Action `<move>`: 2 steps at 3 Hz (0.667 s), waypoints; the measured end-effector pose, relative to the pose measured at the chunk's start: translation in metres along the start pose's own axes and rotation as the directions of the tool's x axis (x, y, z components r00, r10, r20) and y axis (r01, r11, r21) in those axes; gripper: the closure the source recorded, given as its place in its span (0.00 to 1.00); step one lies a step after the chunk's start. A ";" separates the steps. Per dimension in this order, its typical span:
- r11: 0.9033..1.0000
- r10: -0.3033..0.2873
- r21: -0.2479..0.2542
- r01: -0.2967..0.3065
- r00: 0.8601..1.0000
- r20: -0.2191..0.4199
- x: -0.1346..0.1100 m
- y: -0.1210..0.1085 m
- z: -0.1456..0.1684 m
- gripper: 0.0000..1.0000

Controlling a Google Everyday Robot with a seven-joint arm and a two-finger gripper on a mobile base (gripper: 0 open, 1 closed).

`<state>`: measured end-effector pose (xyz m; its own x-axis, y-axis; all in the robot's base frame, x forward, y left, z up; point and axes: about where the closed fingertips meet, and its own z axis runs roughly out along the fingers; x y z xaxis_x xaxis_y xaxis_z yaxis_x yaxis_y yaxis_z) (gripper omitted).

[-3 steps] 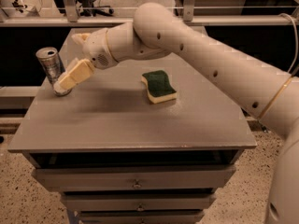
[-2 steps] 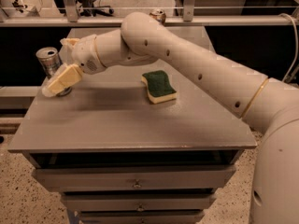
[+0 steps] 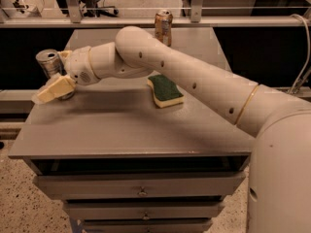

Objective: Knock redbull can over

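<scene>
The redbull can (image 3: 49, 63), slim and silver with a silver top, stands at the far left edge of the grey table (image 3: 126, 130), and looks upright. My gripper (image 3: 52, 89) is cream-coloured and sits right in front of the can's lower half, hiding it. The gripper looks to be touching the can. My arm reaches across the table from the right.
A green-and-yellow sponge (image 3: 165, 90) lies near the table's middle, just under my forearm. A shorter orange-brown can (image 3: 164, 27) stands at the back edge. Drawers (image 3: 142, 192) are below the tabletop. A railing runs behind the table.
My gripper has moved left and slightly down, from beside the can to in front of its lower half. The can still stands in the same spot.
</scene>
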<state>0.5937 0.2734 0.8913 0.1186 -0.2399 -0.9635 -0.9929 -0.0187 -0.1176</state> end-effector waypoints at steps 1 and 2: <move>1.000 0.000 0.026 0.000 1.000 -0.004 0.007 -0.008 -0.002 0.42; 0.996 0.013 0.087 -0.011 0.999 -0.029 0.010 -0.024 -0.021 0.65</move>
<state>0.6186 0.2512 0.8898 0.1052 -0.2682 -0.9576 -0.9894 0.0685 -0.1279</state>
